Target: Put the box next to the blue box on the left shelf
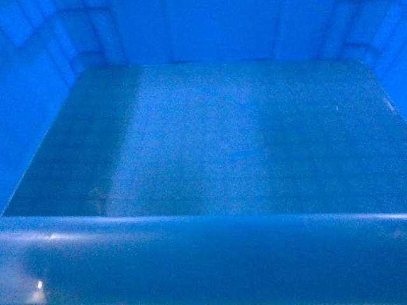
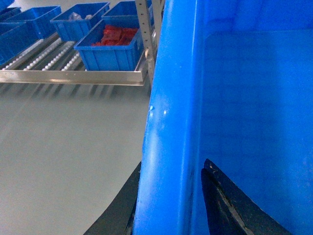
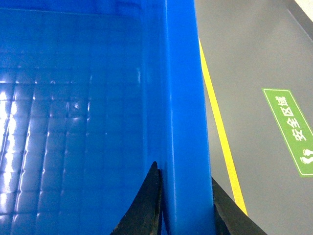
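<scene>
In the head view the box (image 1: 203, 146) fills the whole picture: its empty floor, the ribbed far wall and the thick near rim at the bottom, so no gripper and no shelf can be seen here, and the box seems to be held up close under the camera. In the left wrist view the left gripper (image 2: 171, 205) stands astride the left rim of the box (image 2: 171, 122), one dark finger outside the wall and one inside, so the jaws are closed narrow on this rim. Beyond the jaws, up and to the outer side, the left shelf (image 2: 68, 76) shows its rows of white rollers behind a metal front rail, with grey floor (image 2: 63, 156) between it and the box. On the rollers stand several blue crates; the nearest one (image 2: 110, 51) holds red parts (image 2: 116, 35), and another crate (image 2: 78, 22) is behind it. The shelf is well apart from the held box. In the right wrist view the right gripper (image 3: 185, 205) clamps the opposite rim (image 3: 183, 122) in the same way, one finger (image 3: 146, 205) inside over the grid floor and the other outside. On the outer side of these jaws the ground shows a yellow line (image 3: 220, 132) and a green floor sign (image 3: 293, 132). I judge that the lifting is done and the box is carried by both arms, but the approach to the shelf, the setting on the rollers beside a blue crate and the release are not yet done.
</scene>
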